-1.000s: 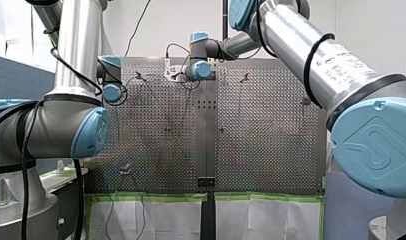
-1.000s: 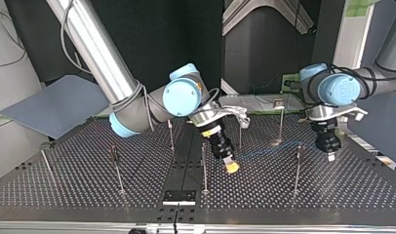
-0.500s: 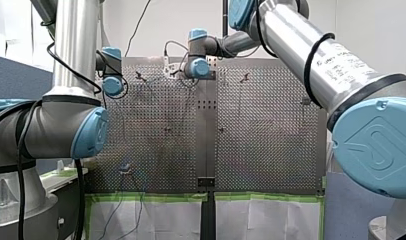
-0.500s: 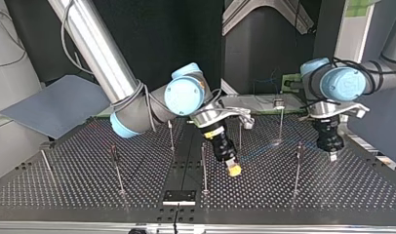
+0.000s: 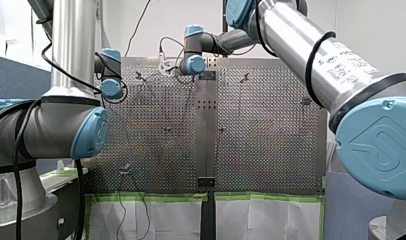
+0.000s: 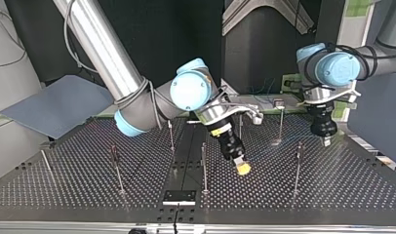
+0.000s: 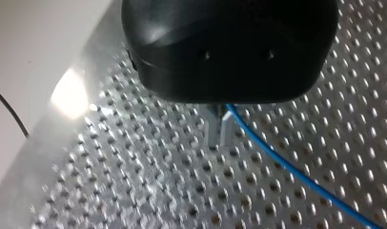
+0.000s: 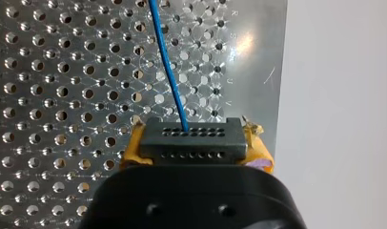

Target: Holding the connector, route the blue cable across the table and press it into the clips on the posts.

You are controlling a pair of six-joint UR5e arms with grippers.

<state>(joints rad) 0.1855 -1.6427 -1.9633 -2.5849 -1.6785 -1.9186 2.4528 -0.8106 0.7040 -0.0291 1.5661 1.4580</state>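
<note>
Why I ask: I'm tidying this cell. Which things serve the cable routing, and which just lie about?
Job: blue cable, connector, clip posts, my right gripper, my left gripper.
Lying about: grey sheet at the top view's left.

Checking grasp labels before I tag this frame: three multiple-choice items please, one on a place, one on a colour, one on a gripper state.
1. Where is the connector? A) lying loose B) in my right gripper C) out of sight
2. What colour are the pads gripping it? A) yellow B) white C) red
3. My left gripper is: A) wide open B) shut on the blue cable C) shut on the connector

1 B: the right wrist view shows it clamped between that gripper's pads.
2 A: yellow shows at both sides of the connector.
3 B: its metal fingers pinch the cable in the left wrist view.
</note>
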